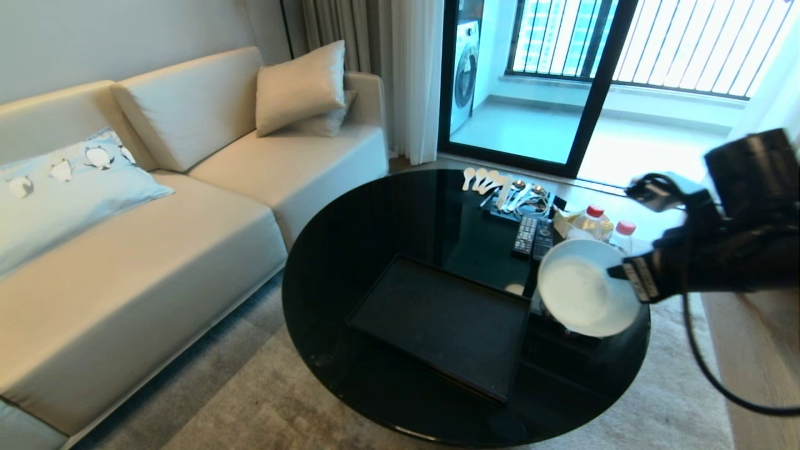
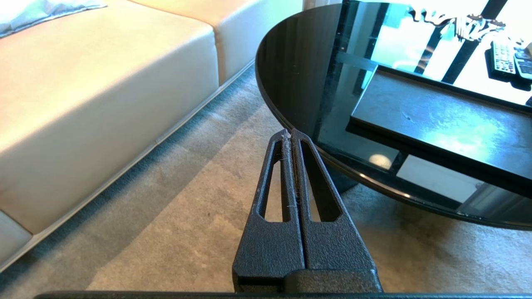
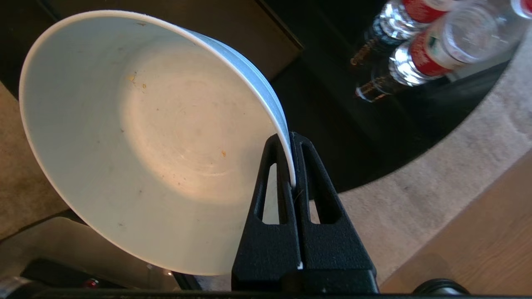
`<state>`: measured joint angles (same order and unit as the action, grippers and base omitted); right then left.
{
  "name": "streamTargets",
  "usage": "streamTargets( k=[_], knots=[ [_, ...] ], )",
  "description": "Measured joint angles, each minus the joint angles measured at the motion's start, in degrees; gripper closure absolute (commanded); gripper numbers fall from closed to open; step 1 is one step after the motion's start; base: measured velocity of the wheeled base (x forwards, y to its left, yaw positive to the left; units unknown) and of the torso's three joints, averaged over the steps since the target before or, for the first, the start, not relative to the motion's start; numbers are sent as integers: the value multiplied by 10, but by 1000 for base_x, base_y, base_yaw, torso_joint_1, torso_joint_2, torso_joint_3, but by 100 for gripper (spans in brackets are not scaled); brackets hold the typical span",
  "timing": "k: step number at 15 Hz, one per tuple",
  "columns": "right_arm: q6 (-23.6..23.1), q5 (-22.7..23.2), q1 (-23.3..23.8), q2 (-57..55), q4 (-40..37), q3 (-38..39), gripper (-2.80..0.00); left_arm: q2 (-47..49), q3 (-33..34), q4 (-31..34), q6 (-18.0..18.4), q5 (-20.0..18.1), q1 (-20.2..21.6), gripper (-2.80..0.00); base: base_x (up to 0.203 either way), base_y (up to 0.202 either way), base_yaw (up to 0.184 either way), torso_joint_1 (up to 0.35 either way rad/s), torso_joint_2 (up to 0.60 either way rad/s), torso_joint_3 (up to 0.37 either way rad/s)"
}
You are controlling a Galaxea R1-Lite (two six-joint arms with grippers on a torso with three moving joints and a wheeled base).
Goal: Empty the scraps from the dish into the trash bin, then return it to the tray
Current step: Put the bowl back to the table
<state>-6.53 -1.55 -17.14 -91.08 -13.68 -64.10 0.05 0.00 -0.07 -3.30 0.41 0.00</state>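
Right claw (image 3: 293,155) pinched on rim of dish (image 3: 153,137), held tilted above worktop (image 1: 375,237) beside tray (image 1: 447,322). Dish empty (only crumbs), rigid, smooth, probably slippery, breakable; rim grip suits. Left claw (image 2: 292,133) closed, empty.

Dish (image 3: 158,137): plain white, with a few tiny orange specks inside. Tray (image 1: 447,322): matte black. Counter (image 1: 375,219): glossy black, reflective. Right gripper (image 3: 291,137): textured black. Left gripper (image 2: 291,133): textured black. Bottles (image 1: 603,226): clear with red caps. Sofa (image 1: 156,250): cream. Pillow (image 1: 69,181): pale blue with a penguin pattern. Carpet (image 1: 250,400): grey-beige.
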Motion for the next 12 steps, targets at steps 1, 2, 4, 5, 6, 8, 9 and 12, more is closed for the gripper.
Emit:
streamTargets(
  k=[1, 2, 4, 5, 6, 8, 9, 12],
  knots=[
    [32, -17, -28, -62, -17, -60, 0, 0, 0, 0, 0, 0, 0, 0, 0, 0, 0, 0, 0, 0],
    [70, -32, -59, -126, -42, -128, 0, 0, 0, 0, 0, 0, 0, 0, 0, 0, 0, 0, 0, 0],
    [155, -53, -110, -237, -115, -246, 0, 0, 0, 0, 0, 0, 0, 0, 0, 0, 0, 0, 0, 0],
    [204, -63, -129, -289, -156, -298, 0, 0, 0, 0, 0, 0, 0, 0, 0, 0, 0, 0, 0, 0],
    [243, -72, -142, -330, -190, -336, 0, 0, 0, 0, 0, 0, 0, 0, 0, 0, 0, 0, 0, 0],
    [310, -84, -164, -408, -250, -392, 0, 0, 0, 0, 0, 0, 0, 0, 0, 0, 0, 0, 0, 0],
    [331, -87, -169, -436, -261, -409, 0, 0, 0, 0, 0, 0, 0, 0, 0, 0, 0, 0, 0, 0],
    [377, -88, -174, -498, -239, -444, 0, 0, 0, 0, 0, 0, 0, 0, 0, 0, 0, 0, 0, 0]
  ],
)
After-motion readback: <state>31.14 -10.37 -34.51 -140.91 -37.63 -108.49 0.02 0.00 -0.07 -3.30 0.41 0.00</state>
